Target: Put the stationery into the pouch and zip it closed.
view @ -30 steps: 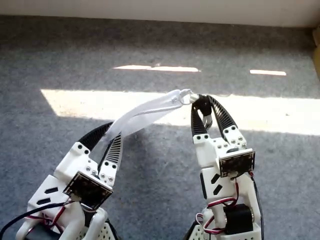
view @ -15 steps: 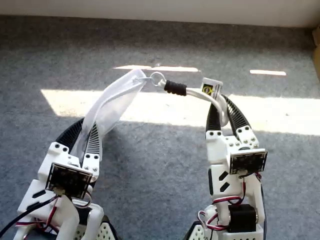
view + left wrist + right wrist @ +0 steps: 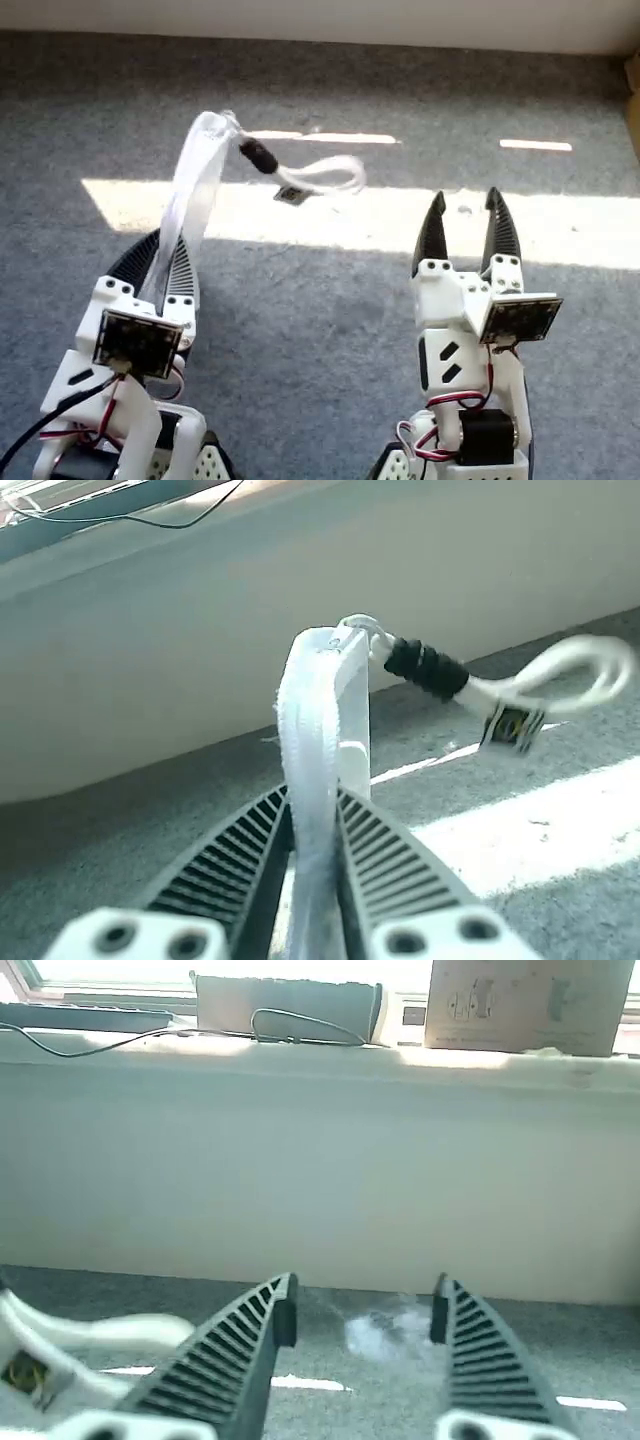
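My left gripper (image 3: 165, 262) is shut on a clear, white-edged pouch (image 3: 192, 200) and holds it edge-on above the grey carpet. In the left wrist view the pouch (image 3: 318, 740) rises from between the ribbed black fingers (image 3: 230, 855). A black zipper pull (image 3: 259, 155) with a white cord loop (image 3: 333, 175) and a small tag (image 3: 291, 195) hangs from the pouch's top corner, also seen as the pull (image 3: 427, 668) and cord loop (image 3: 560, 675). My right gripper (image 3: 465, 235) stands open to the right, apart from the cord, with nothing between its fingers (image 3: 255, 1335).
Grey carpet (image 3: 330, 300) covers the surface, crossed by a bright sunlit band (image 3: 400, 215). A pale wall (image 3: 320, 1160) runs along the far edge, with a sill, cables and a box (image 3: 525, 1005) above it.
My right gripper let go of the zipper cord, opened and drew back to the right. My left gripper swung the pouch left and more upright; the cord now dangles free.
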Controlling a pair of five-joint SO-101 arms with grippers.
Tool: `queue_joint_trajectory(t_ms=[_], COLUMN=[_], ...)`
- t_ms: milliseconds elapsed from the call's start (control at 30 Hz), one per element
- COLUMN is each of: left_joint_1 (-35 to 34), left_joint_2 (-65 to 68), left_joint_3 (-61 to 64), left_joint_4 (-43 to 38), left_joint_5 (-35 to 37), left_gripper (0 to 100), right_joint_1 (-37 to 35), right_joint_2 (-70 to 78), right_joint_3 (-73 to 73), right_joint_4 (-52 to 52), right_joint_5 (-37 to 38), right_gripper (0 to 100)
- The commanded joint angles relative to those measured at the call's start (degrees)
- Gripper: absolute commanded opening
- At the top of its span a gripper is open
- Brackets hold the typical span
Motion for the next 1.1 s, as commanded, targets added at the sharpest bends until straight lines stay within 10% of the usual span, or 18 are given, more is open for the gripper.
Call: queue_joint_trajectory(t_ms=[0, 1067], left_joint_1=[2.42, 15.25], left_joint_2=[-0.92, -0.92], left_joint_3=[1.19, -5.05], left_joint_4=[-4.66, 6.68], left_joint_5=[0.62, 14.59], left_gripper=[5, 29], right_joint_1=[0.57, -0.66], right_joint_2=[-0.48, -0.48], right_joint_3=[-0.48, -0.13], right_joint_4=[1.71, 2.95], right_joint_5=[-2.11, -2.20], right_gripper=[26.6, 24.5])
